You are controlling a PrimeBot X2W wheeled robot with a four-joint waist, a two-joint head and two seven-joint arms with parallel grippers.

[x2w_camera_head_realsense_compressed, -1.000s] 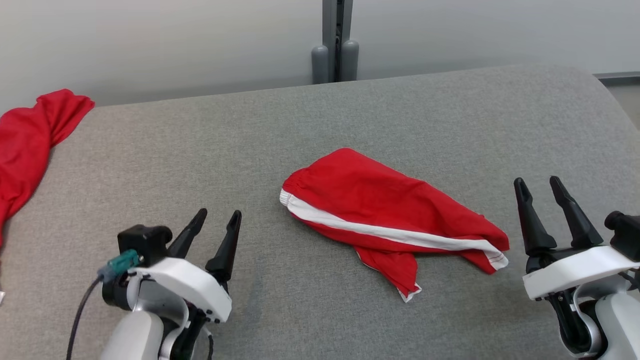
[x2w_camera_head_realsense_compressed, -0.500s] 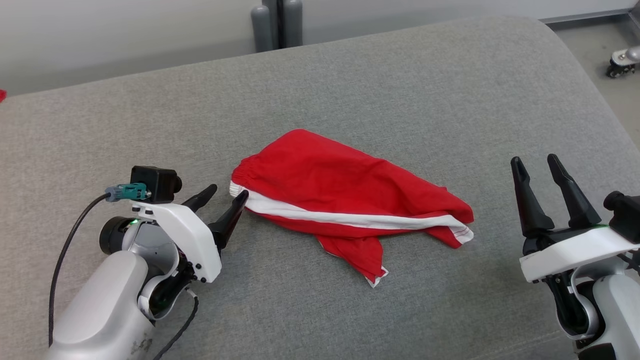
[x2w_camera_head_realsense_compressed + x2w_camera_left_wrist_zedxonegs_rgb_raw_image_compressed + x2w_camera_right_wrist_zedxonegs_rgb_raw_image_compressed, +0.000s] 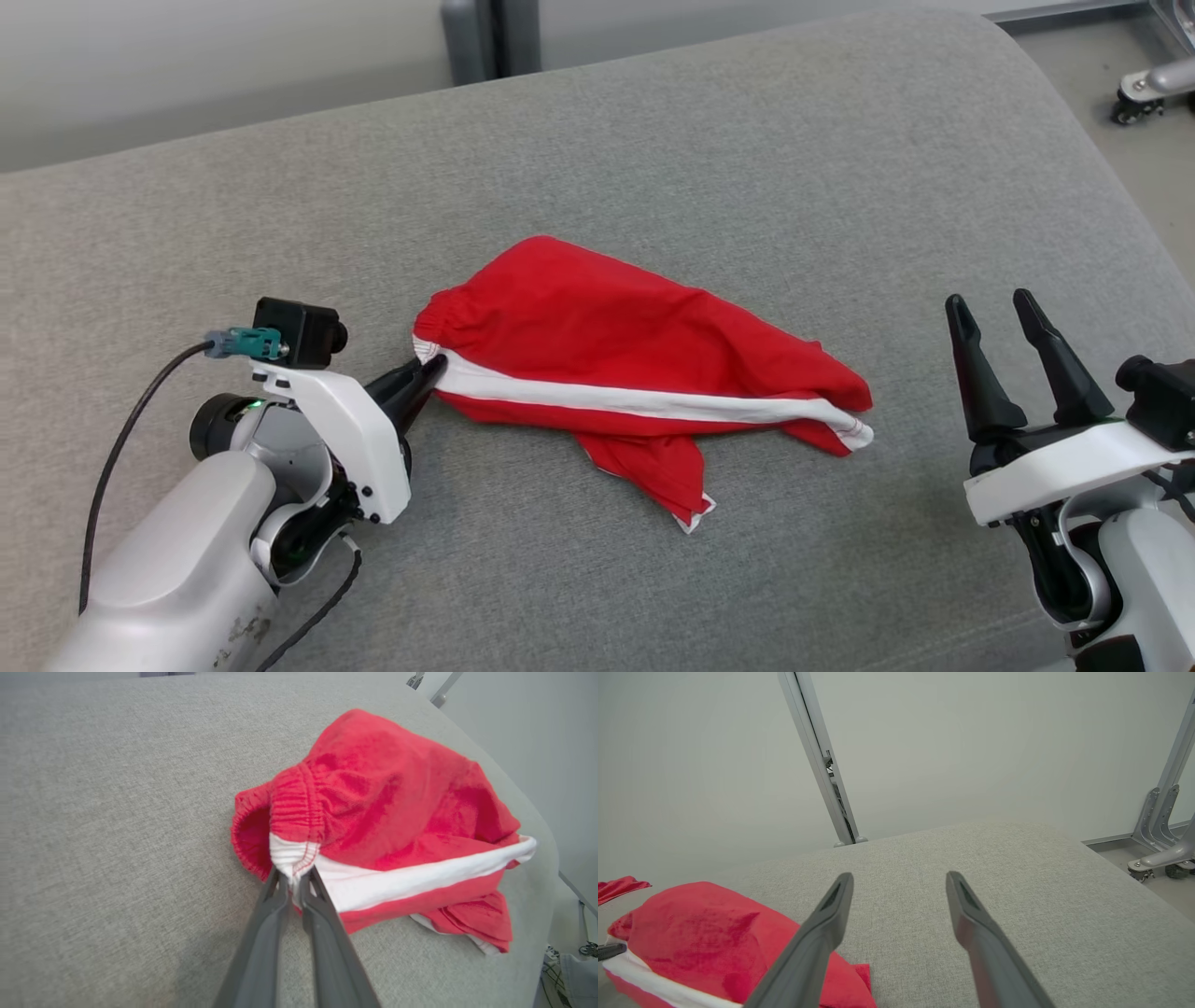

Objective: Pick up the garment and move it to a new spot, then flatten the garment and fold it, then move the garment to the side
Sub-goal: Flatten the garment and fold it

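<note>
A grey padded surface fills the scene, with a pale wall and a metal post behind it. Near its middle lies the garment — red shorts with a white stripe, crumpled and partly doubled over itself, one leg end poking toward the robot.

The right gripper hovers well clear of the cloth on the right, fingers apart and holding nothing; it sits much as it did a second ago.

The change is on the left. A second ago the left gripper stood spread and short of the shorts; half a second ago it was at their edge, still spread (the head camera has also swung in that time, so the garment's shift in the picture is no real move). Now its fingers are pinched together on the white corner of the waistband, as the left wrist view shows plainly.

So the grasp looks made — the garment still lies flat on the surface, not yet lifted. The pick-up and carry to a new spot seem ready to begin; flattening and folding remain.
</note>
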